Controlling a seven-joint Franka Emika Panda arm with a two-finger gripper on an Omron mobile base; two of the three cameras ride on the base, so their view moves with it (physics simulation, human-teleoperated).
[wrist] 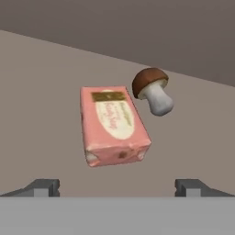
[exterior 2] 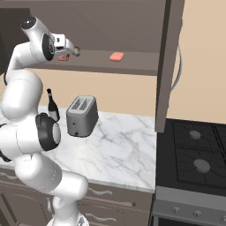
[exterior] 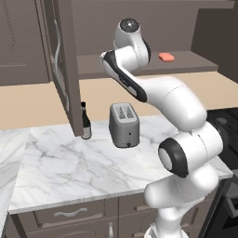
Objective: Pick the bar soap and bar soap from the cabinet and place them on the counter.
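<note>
One salmon-pink bar soap (wrist: 114, 125) lies on the cabinet shelf (wrist: 41, 105) just ahead of my gripper (wrist: 118, 188), which is open with nothing between its fingertips. A small brown-capped knob-like object (wrist: 153, 92) rests beside that soap's far corner. In the right base view my gripper (exterior 2: 66, 52) hovers inside the open cabinet (exterior 2: 132, 66) over this soap (exterior 2: 63, 58). The second bar soap (exterior 2: 116, 56) (exterior: 166, 56) lies farther right on the same shelf. The white marble counter (exterior: 69, 172) (exterior 2: 123, 150) stretches below.
A silver toaster (exterior: 124, 124) (exterior 2: 82, 115) and a dark bottle (exterior: 85, 122) (exterior 2: 52, 106) stand on the counter under the cabinet. The open cabinet doors (exterior: 60, 60) (exterior 2: 170, 66) jut out on both sides. A black stove (exterior 2: 194, 154) adjoins the counter on the right.
</note>
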